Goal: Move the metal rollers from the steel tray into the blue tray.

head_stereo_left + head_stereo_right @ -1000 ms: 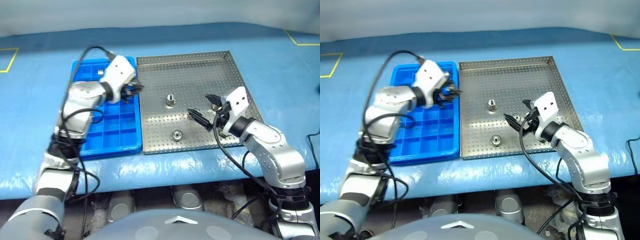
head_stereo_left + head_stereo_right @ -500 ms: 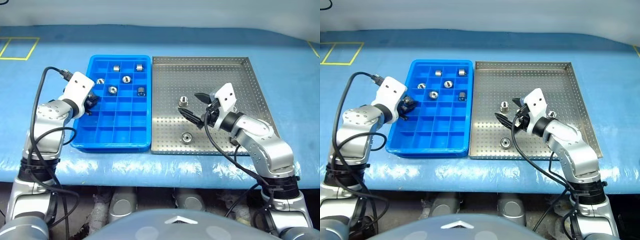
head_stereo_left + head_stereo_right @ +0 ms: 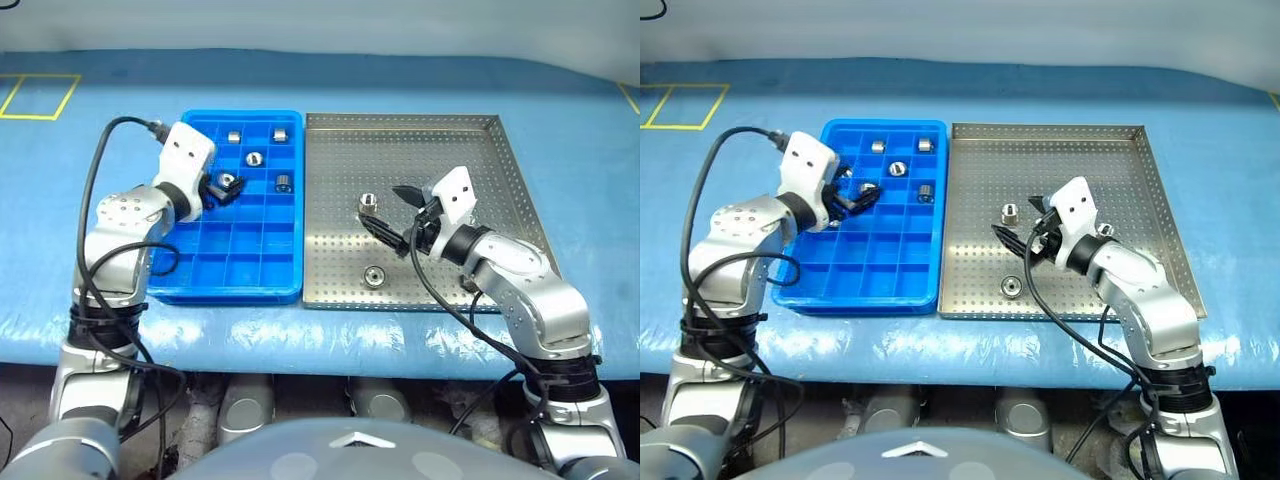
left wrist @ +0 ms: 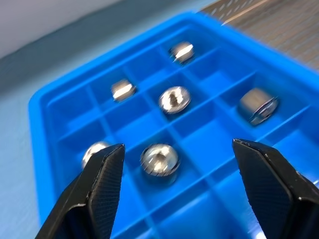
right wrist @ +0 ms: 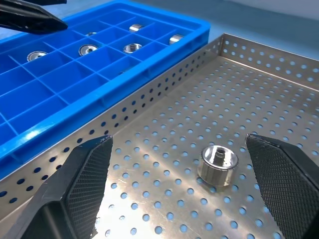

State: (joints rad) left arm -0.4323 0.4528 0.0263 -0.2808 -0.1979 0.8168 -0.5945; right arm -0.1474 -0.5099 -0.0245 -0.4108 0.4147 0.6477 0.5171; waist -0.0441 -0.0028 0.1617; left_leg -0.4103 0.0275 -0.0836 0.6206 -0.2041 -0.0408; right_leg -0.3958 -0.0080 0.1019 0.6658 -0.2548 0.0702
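Two trays sit side by side on a counter draped in blue. On the robot's left is the blue tray, a plastic grid of small square compartments. Touching its right edge is the steel tray, wider, with a perforated floor and a low rim.

Several metal rollers lie in the far compartments of the blue tray, one to a compartment. The left wrist view shows five there: two in the far row, one in the next row with another further right lying on its side, and one nearer, plus a partly hidden one behind a finger. At least three more rollers rest on the steel tray: one upright near its middle, one nearer the front edge and another beside the right gripper.

The left gripper hovers over the far left part of the blue tray, jaws spread apart and holding nothing, with a roller lying in the compartment below them. The right gripper hangs low over the middle of the steel tray, jaws wide and empty, with the upright roller standing on the perforated floor just ahead between them.
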